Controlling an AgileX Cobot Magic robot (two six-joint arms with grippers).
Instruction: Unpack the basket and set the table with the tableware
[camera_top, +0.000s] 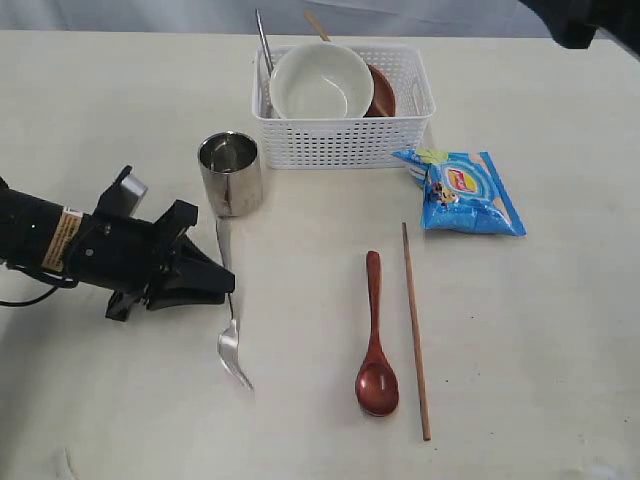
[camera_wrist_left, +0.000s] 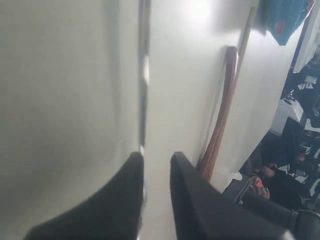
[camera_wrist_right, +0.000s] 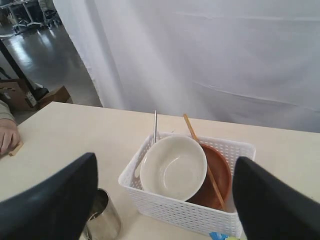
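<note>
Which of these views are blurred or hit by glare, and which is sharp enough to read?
Left wrist view: soft throughout, the fork is a smeared streak, the left fingers are out of focus, and glare washes out the table. Right wrist view: basket and bowl are sharp, the near right fingers blurred. Exterior view: evenly lit and crisp with soft shadows; only the steel cup and fork mirror light.

Open surface (camera_top: 540, 350) lies right of the chopstick (camera_top: 414, 330) — the cup (camera_top: 230, 172) stands near the basket (camera_top: 345, 145), crowding its corner.
</note>
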